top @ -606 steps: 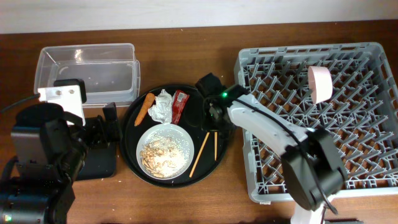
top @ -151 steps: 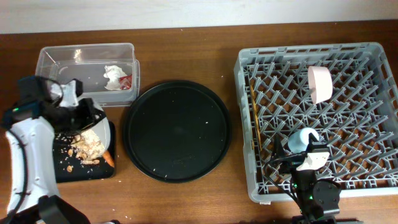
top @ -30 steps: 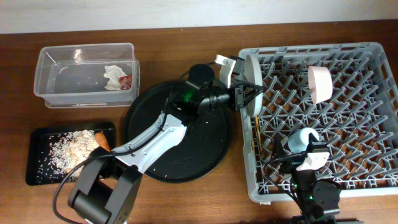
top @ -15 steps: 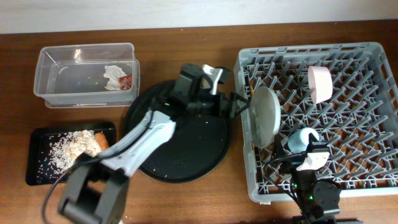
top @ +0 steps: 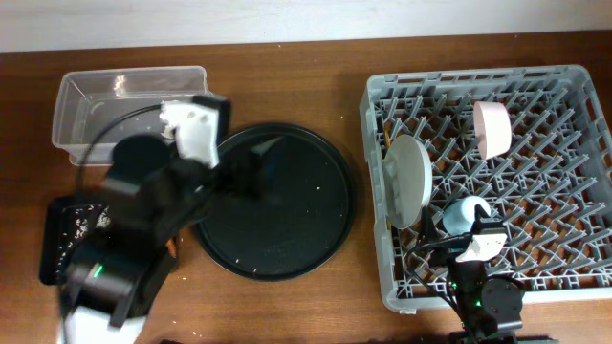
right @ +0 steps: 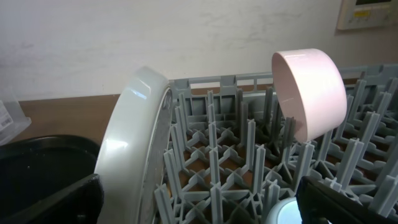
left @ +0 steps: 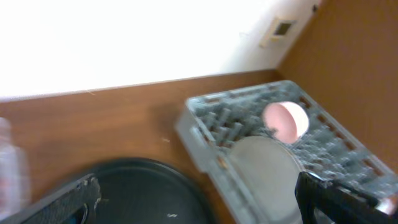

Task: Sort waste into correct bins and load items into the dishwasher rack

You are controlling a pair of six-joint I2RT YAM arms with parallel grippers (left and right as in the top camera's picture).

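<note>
While the left gripper [left: 198,186] hangs with its fingers spread wide and nothing between them, the round black tray [left: 149,186] lies directly beneath it, bare but for a few pale specks. Ahead of the fingertips and beyond the tray's far rim stands the dishwasher rack [left: 205,134]. The white bowl [left: 264,168] is set on edge just inside the rack's near wall, and a pale pink dish [left: 285,120] is propped among the pegs behind it. Off to the hand's rear, the overhead view shows the clear tub [top: 86,105] and the shallow black tray [top: 53,239], both partly hidden by the blurred arm, so their contents cannot be read. The right gripper [right: 198,186] likewise has its fingers apart, low over the rack, with the light-blue cup [right: 287,214] just below them; contact cannot be judged. The bowl appears placed, so the step in hand is probably clearing the empty hand from the rack. Done well, this keeps the open fingers raised above the rack wall and away from the bowl's rim, since a bowl balanced on edge may tip if brushed. Its seating between the pegs deserves a check.
</note>
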